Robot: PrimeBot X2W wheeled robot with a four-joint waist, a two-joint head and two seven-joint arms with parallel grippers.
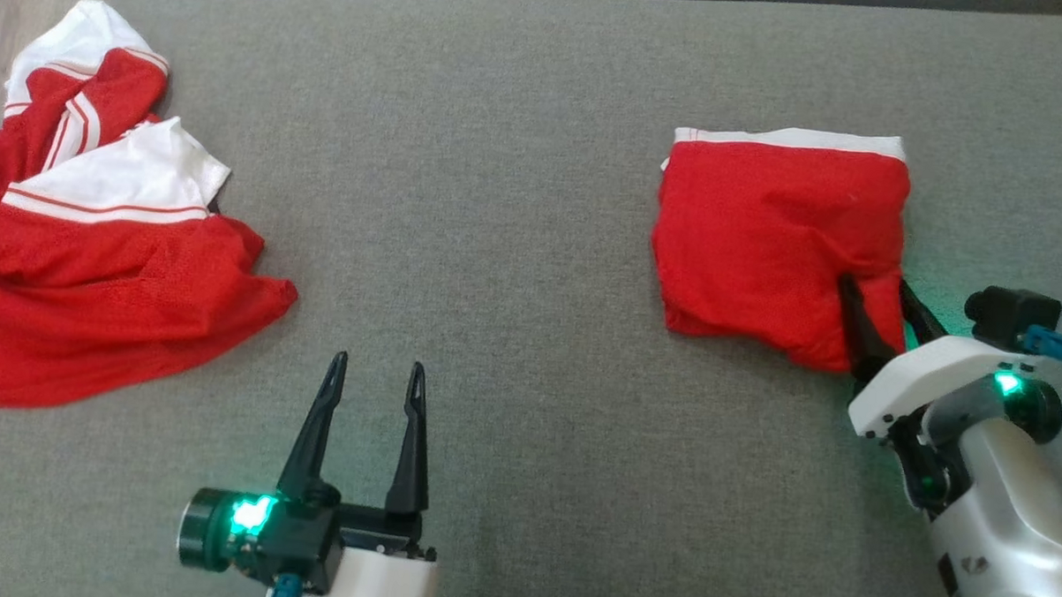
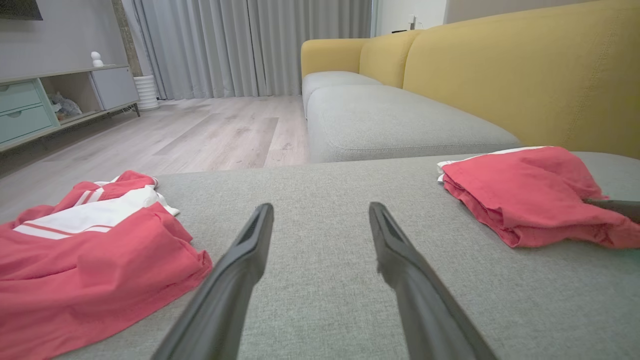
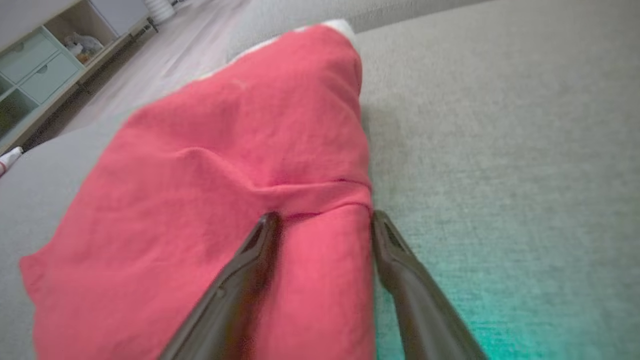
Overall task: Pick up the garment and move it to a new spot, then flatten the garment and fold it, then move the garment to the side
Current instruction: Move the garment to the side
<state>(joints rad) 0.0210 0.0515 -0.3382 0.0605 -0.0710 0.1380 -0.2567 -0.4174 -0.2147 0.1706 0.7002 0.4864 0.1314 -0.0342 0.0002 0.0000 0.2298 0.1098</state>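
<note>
**A:** Where is the folded garment (image 1: 776,245) lying?

**B:** It is lying on the right half of the grey cushion (image 1: 536,157), nearer the right edge than the middle. Its white band is running along the side facing the far edge. It is looking almost square, so I am not getting a clear long axis from it.

**A:** And which pincer is sitting closer?

**B:** The right pincer (image 1: 874,282), by a long way. It is reaching in from the near right corner of the cushion and pointing toward the far edge. Its fingers are straddling the near right corner of the garment. One finger is resting on top of the red cloth and the other is running just beside the garment's right edge.

**A:** Is it gripping?

**B:** I am judging not. The fingers are standing about as wide apart as they go, with a strip of cloth lying slack between them and nothing pinched.

**A:** What is the left one doing?

**B:** The left pincer (image 1: 379,361) is hovering near the front edge, left of the middle, spread wide and carrying nothing. It is well apart from the folded garment and nearer the crumpled garment (image 1: 99,275) at the left edge.

**A:** So what is the coming move hanging on?

**B:** I am reading this as the last step, shifting the folded piece aside. The cloth is lying ahead of and between the right fingers, so that arm is looking like the one to act. A pinch at that one corner is risking the fold opening.
</note>
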